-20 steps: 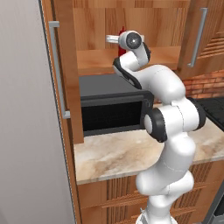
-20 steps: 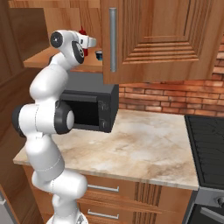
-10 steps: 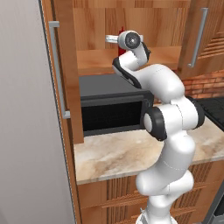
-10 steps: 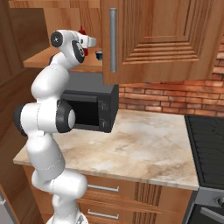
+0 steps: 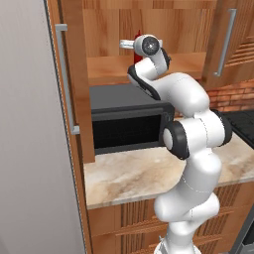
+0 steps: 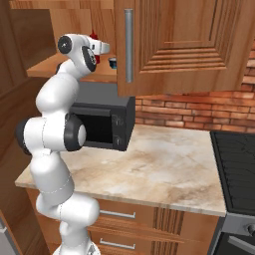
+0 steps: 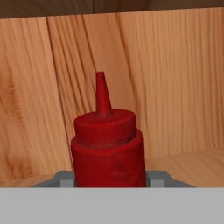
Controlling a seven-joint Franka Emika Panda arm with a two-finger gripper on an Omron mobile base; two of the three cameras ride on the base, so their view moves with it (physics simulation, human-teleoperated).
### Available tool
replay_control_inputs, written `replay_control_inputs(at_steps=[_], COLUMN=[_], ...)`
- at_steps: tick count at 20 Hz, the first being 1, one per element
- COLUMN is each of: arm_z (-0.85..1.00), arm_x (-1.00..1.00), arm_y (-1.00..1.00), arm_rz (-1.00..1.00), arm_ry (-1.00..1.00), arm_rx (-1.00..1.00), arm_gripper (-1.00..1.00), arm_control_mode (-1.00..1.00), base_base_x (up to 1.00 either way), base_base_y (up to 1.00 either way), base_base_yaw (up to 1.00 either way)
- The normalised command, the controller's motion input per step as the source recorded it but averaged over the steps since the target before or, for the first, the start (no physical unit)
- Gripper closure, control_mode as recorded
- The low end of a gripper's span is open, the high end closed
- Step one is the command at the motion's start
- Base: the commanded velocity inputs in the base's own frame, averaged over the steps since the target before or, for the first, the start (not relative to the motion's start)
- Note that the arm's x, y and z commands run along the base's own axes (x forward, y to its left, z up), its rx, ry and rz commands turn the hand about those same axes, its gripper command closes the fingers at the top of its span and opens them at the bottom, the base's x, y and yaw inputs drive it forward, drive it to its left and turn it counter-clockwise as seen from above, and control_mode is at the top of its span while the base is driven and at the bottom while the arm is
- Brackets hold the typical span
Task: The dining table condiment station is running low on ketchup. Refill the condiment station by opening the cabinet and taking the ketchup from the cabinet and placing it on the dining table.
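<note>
In the left base view, a tall grey panel (image 5: pixel 30 149) fills the left side, and just beside it hangs the open left door (image 5: pixel 74 79) of the cabinet (image 5: pixel 149 25), its long grey bar handle (image 5: pixel 63 79) running vertically. Right of that door, the lighter wood shelf (image 5: pixel 109 69) lies above a black microwave (image 5: pixel 126 124) that sits on a beige marble-look counter (image 5: pixel 129 178). The arm reaches up into the cabinet opening, with the gripper (image 5: pixel 141 42) at shelf height, and a sliver of the ketchup (image 5: pixel 138 35) shows red just behind the wrist. In the hand view the ketchup (image 7: pixel 107 153) stands upright on the shelf close to the wooden back wall, its long axis vertical and its narrow nozzle pointing straight up. Grey finger pads (image 7: pixel 65 180) sit against both sides of the bottle's body, so the fingers are clenched around it. In the right base view, the gripper (image 6: pixel 102 48) is inside the cabinet, with the right door (image 6: pixel 184 45) swung open, red brick wall (image 6: pixel 189 109) and a dark stovetop (image 6: pixel 236 164) further right.
</note>
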Motion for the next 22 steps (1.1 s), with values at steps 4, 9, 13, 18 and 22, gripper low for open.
replay_control_inputs(at_steps=[4, 9, 13, 18, 22], arm_z=[0.0, 0.0, 0.0, 0.0, 0.24], arm_x=[0.0, 0.0, -0.21, -0.59, -0.63], arm_y=[0.0, 0.0, 0.0, 0.0, 0.18], arm_rz=[0.0, 0.0, 0.0, -0.04, -0.03], arm_ry=[0.0, 0.0, -0.04, -0.05, 0.0], arm_rx=[0.0, 0.0, 0.0, 0.0, 0.01], arm_gripper=[1.0, 1.0, 1.0, 1.0, 1.0], arm_control_mode=[-1.0, -1.0, -1.0, -1.0, -1.0], base_base_x=[0.0, 0.0, 0.0, 0.0, 0.0], base_base_y=[0.0, 0.0, 0.0, 0.0, 0.0], base_base_yaw=[0.0, 0.0, 0.0, 0.0, 0.0])
